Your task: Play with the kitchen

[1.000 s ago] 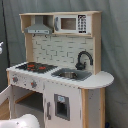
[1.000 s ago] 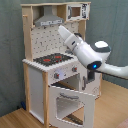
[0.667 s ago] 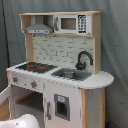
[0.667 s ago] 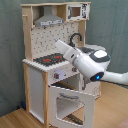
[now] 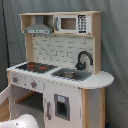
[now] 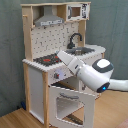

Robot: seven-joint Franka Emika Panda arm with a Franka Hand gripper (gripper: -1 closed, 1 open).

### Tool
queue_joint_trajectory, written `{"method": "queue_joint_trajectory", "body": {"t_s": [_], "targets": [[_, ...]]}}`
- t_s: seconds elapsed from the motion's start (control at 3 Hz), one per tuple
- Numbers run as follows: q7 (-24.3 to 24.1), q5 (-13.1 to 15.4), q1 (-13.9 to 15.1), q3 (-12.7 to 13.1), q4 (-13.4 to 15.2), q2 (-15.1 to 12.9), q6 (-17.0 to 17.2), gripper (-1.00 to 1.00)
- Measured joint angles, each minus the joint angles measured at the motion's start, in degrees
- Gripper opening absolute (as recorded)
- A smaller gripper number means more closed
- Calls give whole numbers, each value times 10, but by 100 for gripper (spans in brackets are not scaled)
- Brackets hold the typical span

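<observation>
While my arm point(image 6: 87, 75) reaches toward the kitchen point(image 5: 60, 75) front above its open oven door point(image 6: 70, 102), and I cannot tell the gripper's opening, a misjudged advance could ram the panel or snag that door.

A grey curtain point(image 5: 114, 45) hangs as the backdrop in both exterior views. In the second exterior view, a light wooden floor point(image 6: 20, 119) shows at the bottom left.
</observation>
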State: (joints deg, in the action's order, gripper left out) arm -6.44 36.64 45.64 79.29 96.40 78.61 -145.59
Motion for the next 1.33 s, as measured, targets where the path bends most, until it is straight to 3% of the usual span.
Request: {"method": "queue_joint_trajectory", "body": {"t_s": [0.67, 1.33], "targets": [[-126, 0, -34, 32, -1, 0, 3, 100], [-263, -1, -53, 80, -1, 0, 14, 100]]}}
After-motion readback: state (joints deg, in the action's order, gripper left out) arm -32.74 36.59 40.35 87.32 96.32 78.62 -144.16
